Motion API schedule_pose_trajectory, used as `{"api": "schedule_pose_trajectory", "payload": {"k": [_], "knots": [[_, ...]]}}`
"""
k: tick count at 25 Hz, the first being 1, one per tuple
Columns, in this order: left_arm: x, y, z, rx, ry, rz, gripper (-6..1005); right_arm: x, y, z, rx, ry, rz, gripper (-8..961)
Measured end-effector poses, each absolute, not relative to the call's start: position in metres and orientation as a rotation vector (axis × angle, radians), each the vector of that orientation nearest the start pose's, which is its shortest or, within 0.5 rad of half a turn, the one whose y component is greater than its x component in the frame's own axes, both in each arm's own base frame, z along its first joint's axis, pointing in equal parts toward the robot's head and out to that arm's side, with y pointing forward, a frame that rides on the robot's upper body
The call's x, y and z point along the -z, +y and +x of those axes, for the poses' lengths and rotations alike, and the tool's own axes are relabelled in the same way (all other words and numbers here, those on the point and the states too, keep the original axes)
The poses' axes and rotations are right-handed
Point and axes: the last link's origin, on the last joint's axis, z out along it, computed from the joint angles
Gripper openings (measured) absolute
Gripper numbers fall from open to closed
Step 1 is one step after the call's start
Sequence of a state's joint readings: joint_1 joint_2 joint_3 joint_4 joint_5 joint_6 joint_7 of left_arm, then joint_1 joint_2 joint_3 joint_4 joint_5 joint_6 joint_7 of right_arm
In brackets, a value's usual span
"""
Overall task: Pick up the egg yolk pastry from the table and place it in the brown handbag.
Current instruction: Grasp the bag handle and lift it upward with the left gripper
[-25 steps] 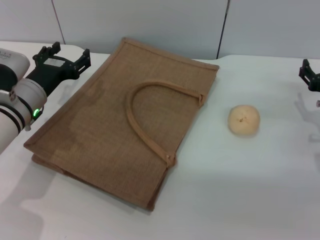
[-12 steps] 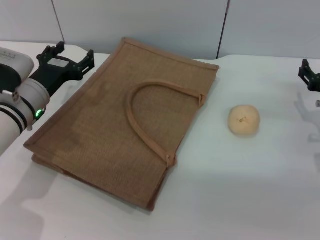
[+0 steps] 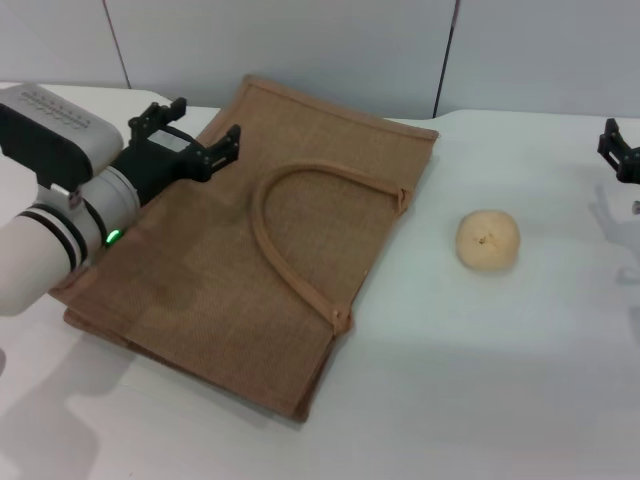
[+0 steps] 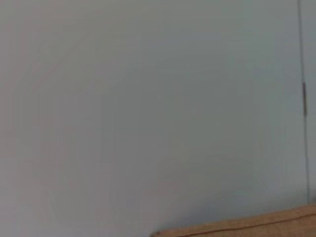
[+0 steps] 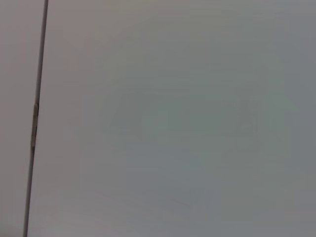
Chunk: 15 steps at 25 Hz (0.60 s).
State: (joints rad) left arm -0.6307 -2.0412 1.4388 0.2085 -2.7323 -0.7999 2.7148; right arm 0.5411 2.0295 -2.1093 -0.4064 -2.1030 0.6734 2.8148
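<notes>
The egg yolk pastry (image 3: 487, 240), a small round pale ball with a dimple on top, sits on the white table (image 3: 480, 380) to the right of the brown handbag (image 3: 250, 260). The handbag lies flat, one arched handle (image 3: 275, 250) on top. My left gripper (image 3: 205, 122) is open and empty, hovering over the bag's far left part. My right gripper (image 3: 620, 150) stays at the right edge of the head view, well right of the pastry. The left wrist view shows only a strip of the bag's edge (image 4: 237, 229).
A grey panelled wall (image 3: 320, 50) stands behind the table and fills both wrist views. A vertical seam in it (image 5: 34, 123) shows in the right wrist view. White tabletop lies in front of the bag and around the pastry.
My left arm has moved right, from beside the bag's left edge to over the bag's far left part. The pastry, the bag and the right gripper have not moved.
</notes>
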Motion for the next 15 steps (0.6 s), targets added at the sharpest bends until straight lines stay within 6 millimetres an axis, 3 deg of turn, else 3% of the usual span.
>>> {"api": "schedule_pose_trajectory", "payload": {"k": [15], "knots": [[0.039,0.407,-0.277,0.543,-0.567,-2.116,843,0.015,0.400,0.308,-0.357,0.584,-1.607,865]]}}
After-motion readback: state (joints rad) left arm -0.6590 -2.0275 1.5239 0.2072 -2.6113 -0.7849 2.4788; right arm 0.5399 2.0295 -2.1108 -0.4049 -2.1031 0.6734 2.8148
